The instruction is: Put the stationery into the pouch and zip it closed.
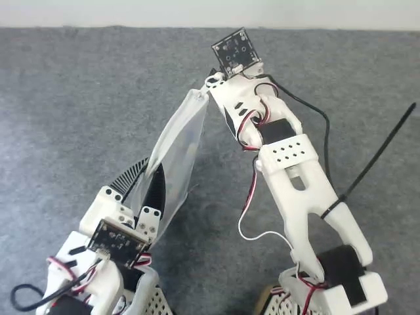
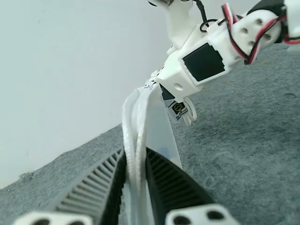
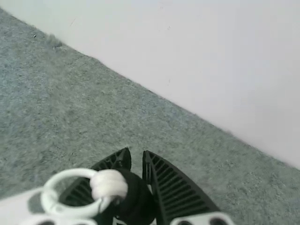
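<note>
Translucent pouch [image 1: 177, 157], held stretched between the two arms above the middle of the grey carpeted worktop [image 1: 79, 98]. It runs on a slant, with its lower end toward the near left corner and its upper end toward the far edge. It appears lifted off the surface; its contents cannot be made out.

Left gripper [image 1: 154, 172], at the lower end of the pouch. In the left wrist view its black ribbed fingers [image 2: 173, 183] are clamped on the pouch's white edge, which passes between them.

Right gripper [image 1: 213, 84], at the upper corner of the pouch, nearer the far edge of the worktop. In the right wrist view its fingers [image 3: 168, 187] are drawn almost together, with only a narrow slit at the tips. A white ring [image 3: 70, 192] with a white knot is attached to a black piece held between them.

A pale wall [image 3: 211, 56] rises behind the far edge of the worktop.
</note>
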Action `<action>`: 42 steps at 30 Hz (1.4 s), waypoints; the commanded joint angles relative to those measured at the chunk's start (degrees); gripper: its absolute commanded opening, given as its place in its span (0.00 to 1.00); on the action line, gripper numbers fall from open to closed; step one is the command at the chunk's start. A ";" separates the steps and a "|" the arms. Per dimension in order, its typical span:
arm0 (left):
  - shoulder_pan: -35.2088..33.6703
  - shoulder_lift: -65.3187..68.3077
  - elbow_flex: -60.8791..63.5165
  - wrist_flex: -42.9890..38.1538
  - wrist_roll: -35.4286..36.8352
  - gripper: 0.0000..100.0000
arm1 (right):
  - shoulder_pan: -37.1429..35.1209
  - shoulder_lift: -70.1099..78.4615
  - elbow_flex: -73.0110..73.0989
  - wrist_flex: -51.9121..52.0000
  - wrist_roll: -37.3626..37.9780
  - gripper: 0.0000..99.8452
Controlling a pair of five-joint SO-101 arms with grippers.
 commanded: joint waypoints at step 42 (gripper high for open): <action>-21.01 -1.14 9.01 -11.43 15.65 0.21 | 2.77 -1.71 0.62 10.42 -1.41 0.33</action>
